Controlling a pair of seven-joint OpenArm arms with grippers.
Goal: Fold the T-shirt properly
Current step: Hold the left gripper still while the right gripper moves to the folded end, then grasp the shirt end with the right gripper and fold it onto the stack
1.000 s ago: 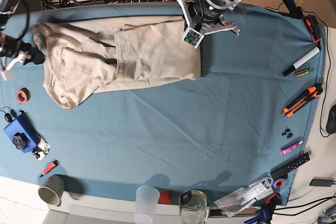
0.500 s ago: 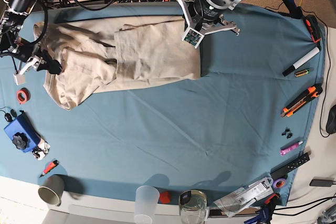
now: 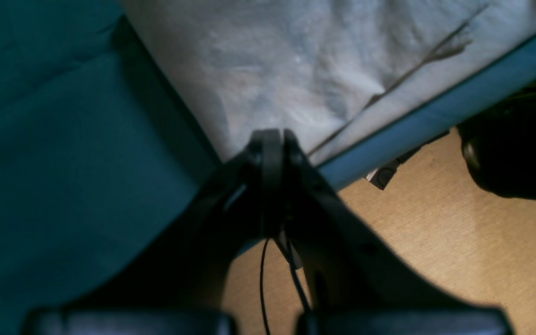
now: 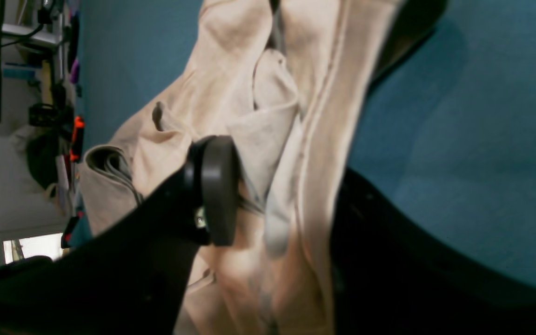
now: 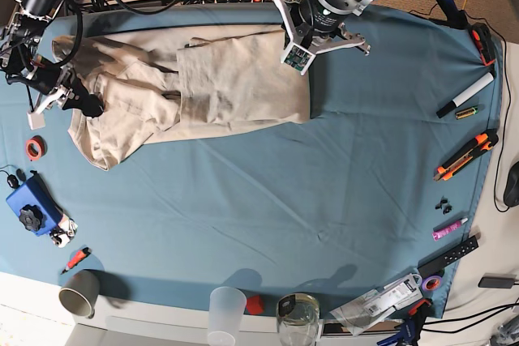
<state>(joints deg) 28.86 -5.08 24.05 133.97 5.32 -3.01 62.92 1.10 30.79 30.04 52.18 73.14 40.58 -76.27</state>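
Observation:
The beige T-shirt [image 5: 203, 87] lies partly folded and wrinkled at the back left of the teal tablecloth [image 5: 268, 200]. In the base view my right gripper [image 5: 83, 104] sits at the shirt's left edge. The right wrist view shows that gripper [image 4: 305, 116] open, with bunched T-shirt [image 4: 249, 93] fabric between its black fingers [image 4: 214, 186]. My left gripper [image 5: 293, 38] hangs over the shirt's back right corner. In the left wrist view it [image 3: 271, 139] is shut with nothing seen in it, high above the T-shirt [image 3: 296, 60] near the table's far edge.
An orange tape roll [image 5: 34, 148], a blue box [image 5: 32, 205] and a grey cup [image 5: 79, 293] stand along the left. A clear cup [image 5: 227, 310] and a glass jar [image 5: 298, 318] are at the front edge. A marker [image 5: 466, 95] and an orange cutter [image 5: 466, 155] lie on the right.
My right arm has moved toward the table's middle and slightly forward, bringing its open gripper from beside the shirt onto the shirt's left edge. The left arm has not moved.

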